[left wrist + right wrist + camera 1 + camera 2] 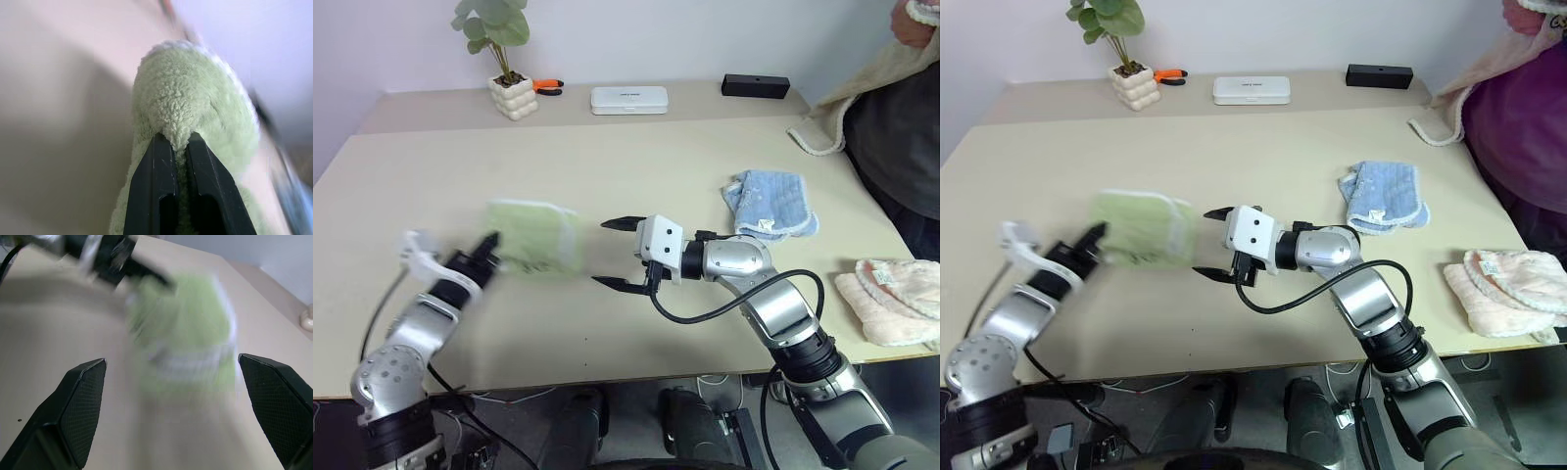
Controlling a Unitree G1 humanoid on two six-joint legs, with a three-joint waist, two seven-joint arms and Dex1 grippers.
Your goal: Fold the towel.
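From the head views we are looking down on a beige table [636, 323] standing against a pale wall, with a raised ledge along its far side carrying a potted plant [504, 59], a white case [628, 100] and a black box [756, 86]. The folded towel [536, 236] is moving above the table's left half, and our left gripper [489, 244] is pinching its near-left edge. Our right gripper [615, 254] is hovering just right of the towel, fingers spread wide, holding nothing. A blue cloth [770, 204] and a pink towel [893, 299] are resting further right, where a person [901, 137] is standing with a beige towel [842, 103]. In the left wrist view, the black fingers [155, 191] are clamping a green terry fold. In the right wrist view, the towel is held up beyond our open fingertips [83, 401].
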